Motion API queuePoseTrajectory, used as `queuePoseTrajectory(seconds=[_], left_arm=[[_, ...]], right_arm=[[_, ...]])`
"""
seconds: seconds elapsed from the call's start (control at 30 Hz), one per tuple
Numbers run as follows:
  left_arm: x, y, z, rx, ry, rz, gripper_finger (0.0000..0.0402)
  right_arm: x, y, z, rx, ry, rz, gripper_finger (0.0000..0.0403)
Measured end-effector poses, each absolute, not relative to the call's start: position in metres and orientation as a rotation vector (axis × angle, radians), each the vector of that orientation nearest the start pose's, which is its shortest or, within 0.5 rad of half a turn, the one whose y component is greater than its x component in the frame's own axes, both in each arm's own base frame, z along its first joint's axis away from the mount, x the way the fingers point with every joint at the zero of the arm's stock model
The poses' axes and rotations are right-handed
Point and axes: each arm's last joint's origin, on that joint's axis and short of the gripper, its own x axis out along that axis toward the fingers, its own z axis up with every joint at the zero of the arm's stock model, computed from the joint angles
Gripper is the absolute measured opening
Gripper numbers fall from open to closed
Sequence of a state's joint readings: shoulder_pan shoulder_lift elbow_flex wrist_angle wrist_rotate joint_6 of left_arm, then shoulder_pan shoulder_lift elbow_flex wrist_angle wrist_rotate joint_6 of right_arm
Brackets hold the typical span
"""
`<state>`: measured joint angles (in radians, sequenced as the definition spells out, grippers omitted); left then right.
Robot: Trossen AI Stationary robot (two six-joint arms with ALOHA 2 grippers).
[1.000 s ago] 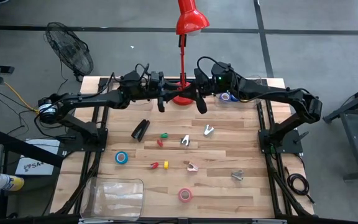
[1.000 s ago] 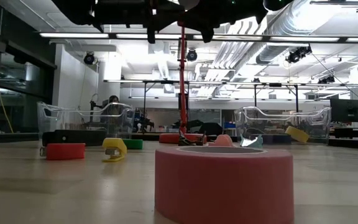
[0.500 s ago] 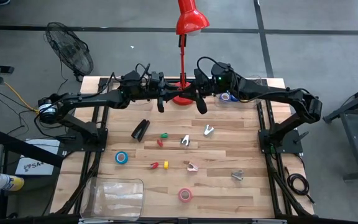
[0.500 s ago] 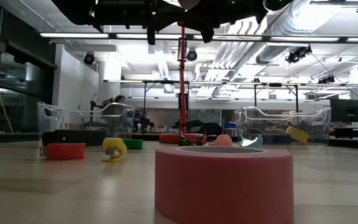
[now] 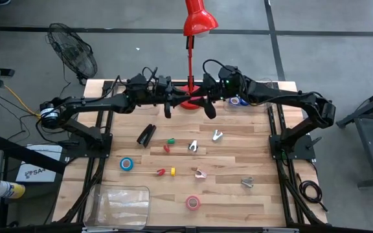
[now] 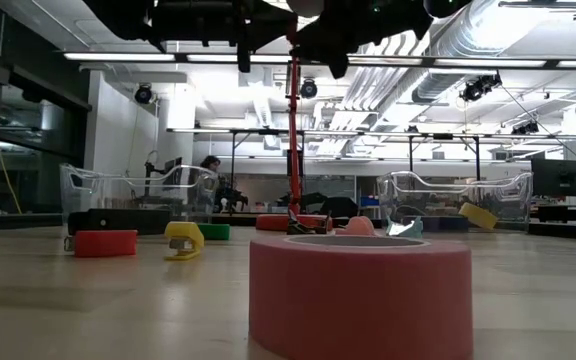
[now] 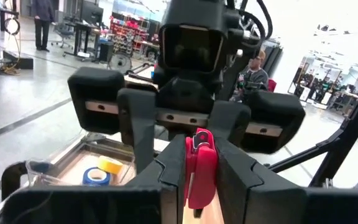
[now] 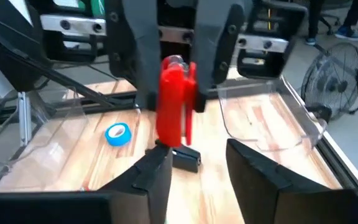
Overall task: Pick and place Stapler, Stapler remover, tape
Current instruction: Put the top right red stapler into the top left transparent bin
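Observation:
High over the table's far middle my two grippers meet tip to tip. My left gripper [image 7: 199, 182] is shut on a red oblong item [image 7: 199, 165]. My right gripper [image 8: 197, 171] stands open, its fingers on either side of the item's [image 8: 174, 106] free end. The black stapler [image 5: 146, 134] lies flat on the table's left half. A blue tape roll [image 5: 127, 164] and a pink tape roll [image 5: 192, 202] lie flat nearer the front. Silver claw-shaped stapler removers [image 5: 193, 146] lie around the middle. My left gripper pinches the red item's end [image 7: 197, 186] between its two fingers. The fingers come level from the table's left and lie along the item. It juts past the fingertips toward my right gripper and is lifted clear, high above the table.
A red lamp stands with its base [image 5: 188, 103] right under the grippers. A clear bin [image 5: 259, 90] at the far right holds another blue tape roll [image 5: 236, 101]. A clear tray [image 5: 120, 204] sits at the near left. Small red, green and yellow bits [image 5: 167, 147] lie mid-table.
My right gripper has tipped slightly downward where it meets my left gripper. Both arms have kept their place above the far middle.

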<state>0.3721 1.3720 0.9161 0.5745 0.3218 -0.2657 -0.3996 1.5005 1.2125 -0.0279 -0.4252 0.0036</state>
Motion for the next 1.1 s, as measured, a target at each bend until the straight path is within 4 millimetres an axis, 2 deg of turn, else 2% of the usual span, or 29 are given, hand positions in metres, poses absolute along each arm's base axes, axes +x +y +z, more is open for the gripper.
queuePoseTrajectory(seconds=[0.2,0.47,0.67,1.1], left_arm=[[0.291,0.106,0.317,-0.212,-0.095,0.106,0.0053],[0.278,0.118,0.299,-0.262,0.117,0.468,0.0053],[0.257,0.138,0.283,-0.369,0.267,0.763,0.0058],[0.202,0.176,0.246,-0.663,0.599,1.095,0.0057]], right_arm=[[0.316,-0.124,0.316,0.149,0.398,-0.084,0.0189],[0.305,-0.124,0.302,0.149,0.593,-0.210,0.0213],[0.302,-0.123,0.297,0.153,0.651,-0.246,0.0210],[0.300,-0.125,0.295,0.126,0.692,-0.343,0.0209]])
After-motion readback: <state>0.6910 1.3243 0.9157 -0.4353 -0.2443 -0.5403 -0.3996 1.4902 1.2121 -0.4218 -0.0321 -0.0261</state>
